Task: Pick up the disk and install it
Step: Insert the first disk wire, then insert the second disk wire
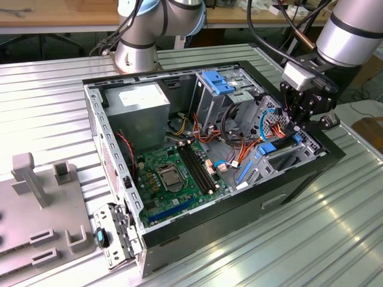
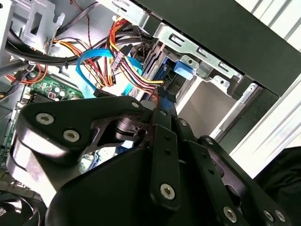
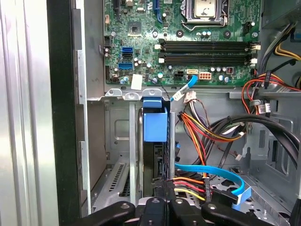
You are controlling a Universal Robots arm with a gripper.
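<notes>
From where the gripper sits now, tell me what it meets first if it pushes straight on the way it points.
Most likely the disk, standing on edge in its bay right ahead of the gripper. Whether they already touch cannot be told.

The room was evenly, brightly lit from overhead. Glare streaked the ribbed metal table point(image 1: 287, 239) toward the exterior view's right, and the arm's silver shell point(image 1: 353, 33) shone. Inside the computer case point(image 1: 311, 173) shadows stayed soft. In the second wrist view the black gripper body point(image 2: 155, 179) sat close, slightly blurred.
</notes>
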